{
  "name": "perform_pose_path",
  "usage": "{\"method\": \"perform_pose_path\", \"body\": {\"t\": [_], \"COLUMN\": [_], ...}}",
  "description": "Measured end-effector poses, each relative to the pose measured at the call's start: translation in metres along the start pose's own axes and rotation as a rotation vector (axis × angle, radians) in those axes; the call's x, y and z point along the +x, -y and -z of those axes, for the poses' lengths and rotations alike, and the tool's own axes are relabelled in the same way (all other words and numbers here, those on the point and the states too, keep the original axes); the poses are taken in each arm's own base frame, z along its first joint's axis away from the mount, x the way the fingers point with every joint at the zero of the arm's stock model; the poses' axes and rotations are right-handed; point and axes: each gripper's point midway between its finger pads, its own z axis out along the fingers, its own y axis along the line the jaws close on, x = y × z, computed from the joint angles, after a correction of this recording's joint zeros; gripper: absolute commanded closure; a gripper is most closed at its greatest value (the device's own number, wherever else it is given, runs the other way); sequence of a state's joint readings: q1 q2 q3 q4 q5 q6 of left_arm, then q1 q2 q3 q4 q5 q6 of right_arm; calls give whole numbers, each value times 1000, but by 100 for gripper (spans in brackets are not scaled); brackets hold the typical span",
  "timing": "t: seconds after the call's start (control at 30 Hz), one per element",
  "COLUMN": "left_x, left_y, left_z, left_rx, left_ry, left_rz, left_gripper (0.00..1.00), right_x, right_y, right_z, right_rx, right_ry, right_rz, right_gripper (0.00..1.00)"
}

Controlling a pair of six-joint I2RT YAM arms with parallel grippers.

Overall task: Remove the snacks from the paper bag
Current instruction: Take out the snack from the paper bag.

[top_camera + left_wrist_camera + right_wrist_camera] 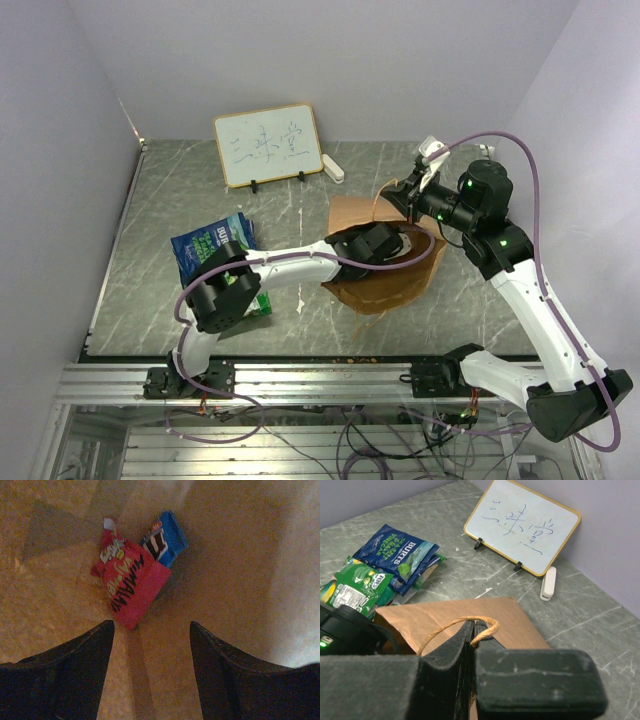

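Observation:
The brown paper bag [383, 288] stands upright mid-table, mouth held up. My left gripper [151, 626] is inside it, open and empty; in the top view only its wrist [378, 243] shows at the mouth. Just ahead of its fingertips, on the bag's bottom, lie a red packet [129, 584] and a blue packet [166, 536] partly behind it. My right gripper [475, 626] is shut on the bag's rim at the twisted handle loop [492, 626], seen from above at the bag's far edge [413, 193]. A blue packet [395, 550] and green packets [359, 582] lie on the table left of the bag [215, 250].
A white framed board with writing [268, 145] stands at the back, with a small white eraser [333, 167] beside it. Walls close in the table at left, back and right. The left arm's dark elbow [222, 290] is next to the pile of packets.

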State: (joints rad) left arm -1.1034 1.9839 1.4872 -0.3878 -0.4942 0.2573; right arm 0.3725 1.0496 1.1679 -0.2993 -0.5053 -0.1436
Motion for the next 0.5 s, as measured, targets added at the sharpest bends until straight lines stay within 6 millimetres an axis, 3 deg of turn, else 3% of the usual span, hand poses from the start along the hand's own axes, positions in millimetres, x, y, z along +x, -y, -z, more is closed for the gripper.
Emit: {"method": "perform_pose_path", "body": {"t": [0.23,0.5], "left_x": [-12,-4], "left_y": [-4,-16], "left_z": [-19,-27], "left_rx": [-53,-117], "left_ry": [-15,-68], "left_rz": [-14,-42], "left_gripper": [33,28], "right_x": [-9,-10], "right_y": [1,0], "right_z": [2,2], "right_rx": [2,0], "right_ry": [15,17], "right_rz": [12,12], "right_gripper": [100,100]}}
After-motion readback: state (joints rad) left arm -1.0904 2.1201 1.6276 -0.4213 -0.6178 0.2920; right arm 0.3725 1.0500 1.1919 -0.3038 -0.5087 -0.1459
